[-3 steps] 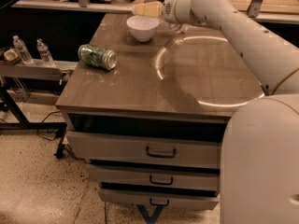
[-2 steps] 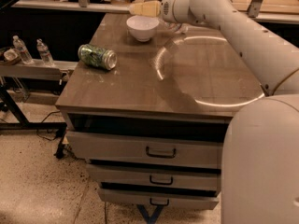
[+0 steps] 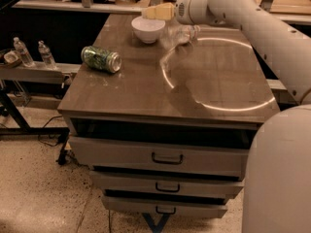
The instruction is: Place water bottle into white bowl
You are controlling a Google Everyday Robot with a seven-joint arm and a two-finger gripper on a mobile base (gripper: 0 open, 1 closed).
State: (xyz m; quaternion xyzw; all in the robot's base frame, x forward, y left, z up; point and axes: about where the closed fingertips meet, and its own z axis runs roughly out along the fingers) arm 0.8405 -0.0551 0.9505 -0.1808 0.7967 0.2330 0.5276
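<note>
Your gripper [image 3: 156,12] hovers just above bowl [image 3: 148,29], level with its right rim. Whether it is clenched or released, you cannot tell. Bottle [image 3: 178,35] shows as clear blur just right of bowl, outside it, low over cabinet top [image 3: 146,91]. Can [image 3: 101,59] lies on side, left-front of bowl.

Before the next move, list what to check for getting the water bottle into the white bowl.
1. White bowl upright on the table: ok.
2. End effector hovers over the bowl's far rim: ok.
3. Water bottle, a clear shape just right of the bowl, held or not: cannot tell.
4. Bottle inside the bowl: not ok.
5. Green can lies on its side to the left, apart from the bowl: ok.
</note>
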